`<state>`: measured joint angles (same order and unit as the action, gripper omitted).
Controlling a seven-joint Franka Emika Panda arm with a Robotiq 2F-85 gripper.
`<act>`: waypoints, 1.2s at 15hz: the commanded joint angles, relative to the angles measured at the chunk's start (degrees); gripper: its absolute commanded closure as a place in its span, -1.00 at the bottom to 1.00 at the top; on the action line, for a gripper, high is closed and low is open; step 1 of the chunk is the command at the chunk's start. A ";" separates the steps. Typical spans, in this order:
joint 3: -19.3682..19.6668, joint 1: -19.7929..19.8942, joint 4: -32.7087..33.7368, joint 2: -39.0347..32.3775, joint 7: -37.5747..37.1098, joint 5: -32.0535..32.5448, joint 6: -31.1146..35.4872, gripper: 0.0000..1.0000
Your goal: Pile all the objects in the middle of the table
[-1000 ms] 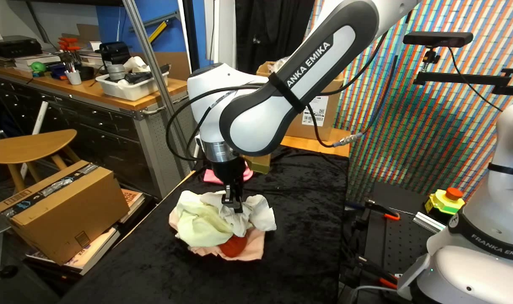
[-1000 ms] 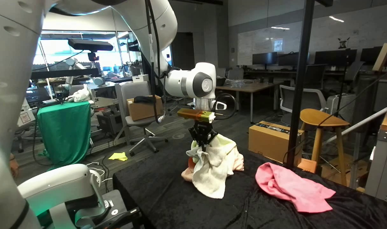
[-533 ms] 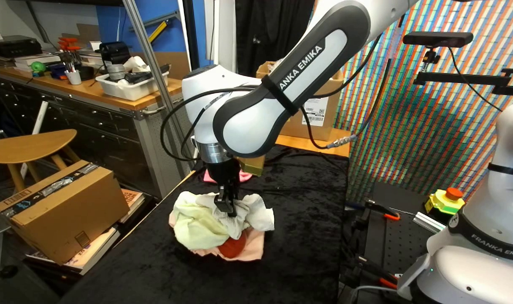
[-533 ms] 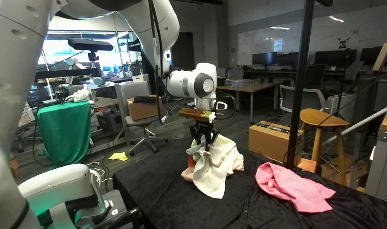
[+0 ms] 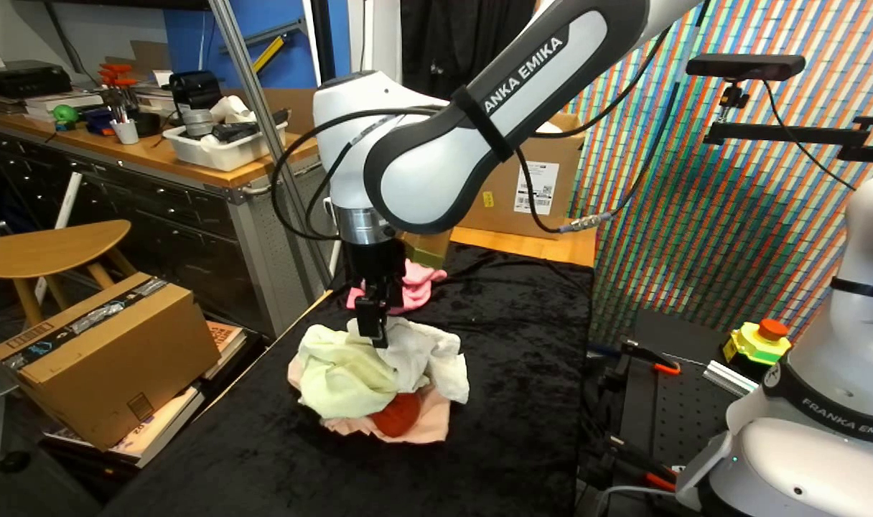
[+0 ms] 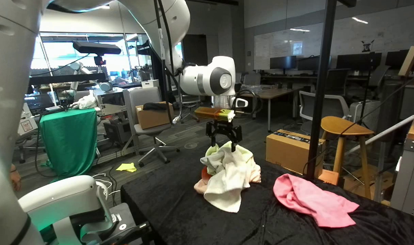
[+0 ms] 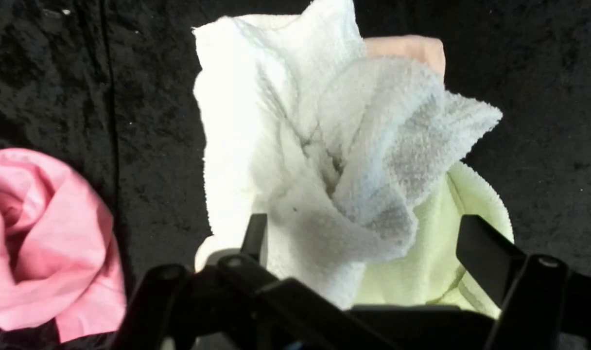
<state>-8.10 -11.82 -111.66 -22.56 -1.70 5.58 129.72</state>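
A heap of cloths lies on the black table (image 5: 508,452). On top is a crumpled white cloth (image 7: 295,116), beside a pale yellow-green cloth (image 5: 343,380). Under them show a rounded red object (image 5: 399,415) and a peach cloth (image 5: 434,420). Apart from the heap lies a pink cloth (image 6: 312,200), seen at the left edge of the wrist view. My gripper (image 7: 366,233) stands open just above the heap, its fingers spread wide over the white and yellow-green cloths with nothing held. Whether a fingertip (image 6: 233,148) still brushes the fabric, I cannot tell.
Beyond one table edge a taped cardboard box (image 5: 113,359) sits on books on the floor. Another cardboard box (image 5: 533,179) stands behind the table on a wooden surface. A dark upright post (image 6: 321,88) rises near the pink cloth.
The gripper has opened wide, let go of the white cloth and risen above the heap. The white cloth's top has settled. The pink cloth has not moved.
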 commanded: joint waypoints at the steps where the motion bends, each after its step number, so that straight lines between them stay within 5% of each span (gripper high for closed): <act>1: 0.43 1.42 -2.00 4.48 1.20 -0.44 0.66 -1.00; 7: 1.98 4.49 -1.67 6.88 6.46 0.25 -0.42 -1.00; 18: 6.75 16.45 4.18 1.47 34.73 2.15 0.35 -1.00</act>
<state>-1.82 2.24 -111.08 -18.39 26.91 6.68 129.73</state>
